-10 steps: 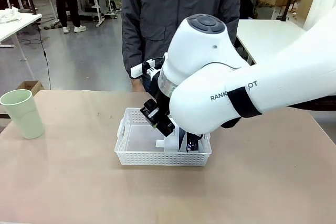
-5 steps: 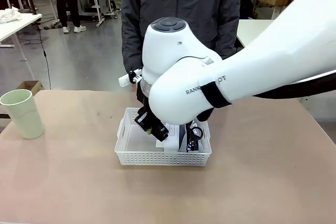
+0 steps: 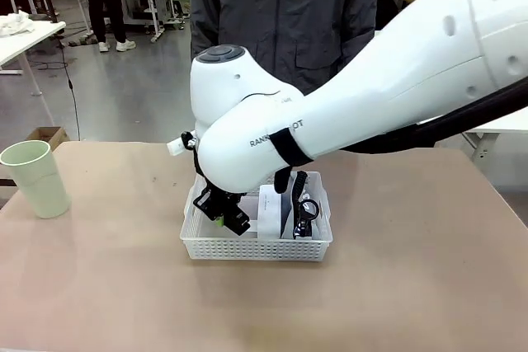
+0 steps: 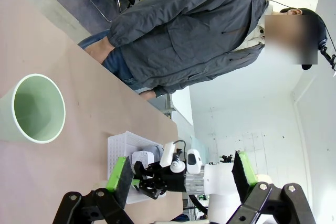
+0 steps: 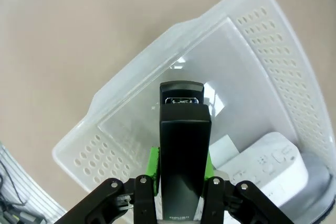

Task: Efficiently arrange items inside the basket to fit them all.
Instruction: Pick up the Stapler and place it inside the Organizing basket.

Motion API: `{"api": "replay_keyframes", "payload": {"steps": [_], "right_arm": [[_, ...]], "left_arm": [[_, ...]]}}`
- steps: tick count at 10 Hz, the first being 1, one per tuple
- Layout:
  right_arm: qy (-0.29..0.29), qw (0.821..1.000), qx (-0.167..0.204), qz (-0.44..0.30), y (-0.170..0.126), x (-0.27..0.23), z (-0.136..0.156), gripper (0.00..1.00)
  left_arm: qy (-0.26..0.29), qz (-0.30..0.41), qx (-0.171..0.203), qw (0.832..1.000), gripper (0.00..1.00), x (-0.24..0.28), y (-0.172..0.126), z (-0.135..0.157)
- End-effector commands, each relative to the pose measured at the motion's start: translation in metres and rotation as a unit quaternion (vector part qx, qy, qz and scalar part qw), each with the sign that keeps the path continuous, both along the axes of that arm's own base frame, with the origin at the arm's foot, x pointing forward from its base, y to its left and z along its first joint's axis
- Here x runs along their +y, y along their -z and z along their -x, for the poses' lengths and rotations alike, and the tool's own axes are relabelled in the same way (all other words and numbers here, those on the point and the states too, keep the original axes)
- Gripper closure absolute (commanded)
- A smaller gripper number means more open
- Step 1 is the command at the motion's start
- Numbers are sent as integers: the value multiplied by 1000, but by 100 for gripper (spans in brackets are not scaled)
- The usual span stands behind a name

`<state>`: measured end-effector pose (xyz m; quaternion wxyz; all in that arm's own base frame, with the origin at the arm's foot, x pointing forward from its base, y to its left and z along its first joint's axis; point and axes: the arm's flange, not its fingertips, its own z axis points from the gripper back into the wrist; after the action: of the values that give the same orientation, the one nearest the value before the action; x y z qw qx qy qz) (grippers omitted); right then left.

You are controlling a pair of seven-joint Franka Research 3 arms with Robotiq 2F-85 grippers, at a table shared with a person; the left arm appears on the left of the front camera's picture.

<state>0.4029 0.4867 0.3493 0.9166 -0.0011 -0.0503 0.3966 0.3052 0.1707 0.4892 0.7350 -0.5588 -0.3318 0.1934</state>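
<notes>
black stapler, seemingly further left now

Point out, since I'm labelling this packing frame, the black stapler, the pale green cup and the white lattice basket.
black stapler [image 5: 184, 156], right wrist view, its flat top face.
pale green cup [image 3: 37, 185], front view, its outer side wall.
white perforated plastic basket [image 3: 264, 250], front view, its near lattice wall.

Black stapler points into white basket holding a white box; green cup stands outside.
</notes>
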Motion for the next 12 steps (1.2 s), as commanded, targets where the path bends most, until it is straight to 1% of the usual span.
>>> {"api": "replay_keyframes", "payload": {"steps": [1, 3, 9, 10, 11, 12], "right_arm": [[11, 1000, 15, 17, 8, 16, -13, 63], [19, 999, 39, 24, 23, 17, -21, 63], [17, 998, 54, 20, 34, 10, -30, 63], [16, 998, 57, 20, 35, 8, -31, 56], [15, 998, 59, 20, 36, 7, -32, 3], [15, 998, 59, 19, 36, 6, -32, 0]], "left_arm": [[2, 1, -12, 1000, 0, 0, -1, 1], [2, 1, -12, 1000, 0, 0, -1, 1], [2, 1, -12, 1000, 0, 0, -1, 1], [2, 1, -12, 1000, 0, 0, -1, 1], [2, 1, -12, 1000, 0, 0, -1, 1], [2, 1, -12, 1000, 0, 0, -1, 1]]}}
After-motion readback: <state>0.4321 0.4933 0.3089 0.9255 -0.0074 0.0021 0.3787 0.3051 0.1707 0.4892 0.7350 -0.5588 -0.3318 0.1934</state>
